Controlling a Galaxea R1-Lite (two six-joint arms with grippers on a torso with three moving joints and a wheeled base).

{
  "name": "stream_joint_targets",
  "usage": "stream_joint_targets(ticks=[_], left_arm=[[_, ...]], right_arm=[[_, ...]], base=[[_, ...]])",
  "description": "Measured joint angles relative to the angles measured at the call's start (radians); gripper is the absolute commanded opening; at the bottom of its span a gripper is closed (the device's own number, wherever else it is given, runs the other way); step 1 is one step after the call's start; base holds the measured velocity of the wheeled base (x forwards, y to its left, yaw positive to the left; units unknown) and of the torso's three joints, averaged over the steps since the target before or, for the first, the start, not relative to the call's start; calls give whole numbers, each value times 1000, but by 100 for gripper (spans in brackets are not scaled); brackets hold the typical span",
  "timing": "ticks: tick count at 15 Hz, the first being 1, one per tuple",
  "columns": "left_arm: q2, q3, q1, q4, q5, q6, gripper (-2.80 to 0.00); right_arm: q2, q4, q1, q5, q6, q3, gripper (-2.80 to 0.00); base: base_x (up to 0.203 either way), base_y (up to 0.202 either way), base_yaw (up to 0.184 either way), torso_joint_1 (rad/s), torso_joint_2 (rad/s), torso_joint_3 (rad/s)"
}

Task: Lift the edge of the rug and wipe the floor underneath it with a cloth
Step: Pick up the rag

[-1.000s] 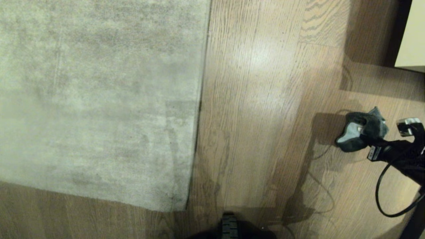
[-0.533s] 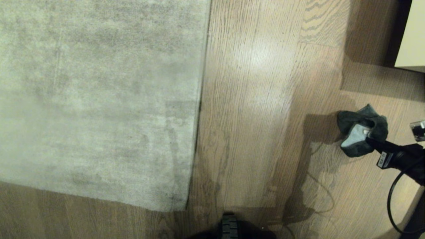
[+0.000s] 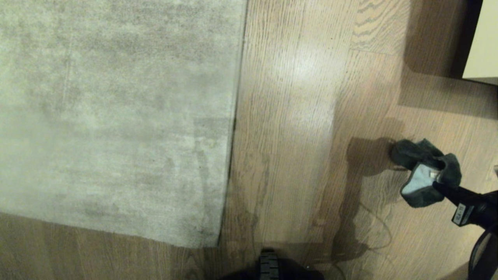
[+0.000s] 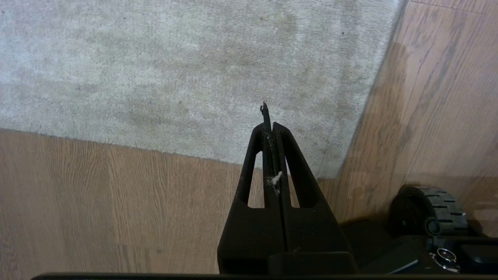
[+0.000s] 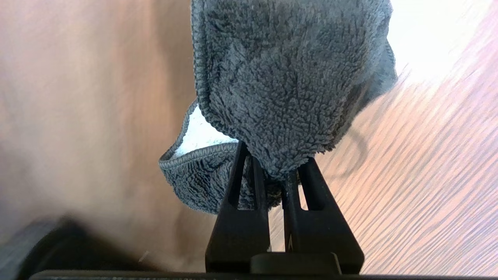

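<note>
While the right gripper (image 3: 435,179), clamped on the cloth (image 3: 422,177), has slid toward the frame's lower right, the rug edge (image 3: 233,128) lies flat and unlifted; the left gripper (image 4: 268,116) hangs closed and empty.

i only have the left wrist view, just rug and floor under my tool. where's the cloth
Observer: The cloth is bunched in the right tool, shut on it, over bare floor right of the rug.
Operator: is the rug edge lifted yet
Observer: No, the rug edge lies flat in the head view.
Operator: anything else out there
Observer: A pale cabinet corner at far right.
</note>
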Motion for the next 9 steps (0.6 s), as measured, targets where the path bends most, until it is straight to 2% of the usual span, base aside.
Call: stream_joint_targets(ticks=[5, 9], left_arm=[[0, 0, 0, 0, 0, 0, -280], [0, 0, 0, 0, 0, 0, -280]], right_arm=[[-101, 8, 1, 66, 4, 33, -280], [-229, 153, 1, 84, 4, 34, -280]], base=[[0, 0, 0, 0, 0, 0], [0, 0, 0, 0, 0, 0]])
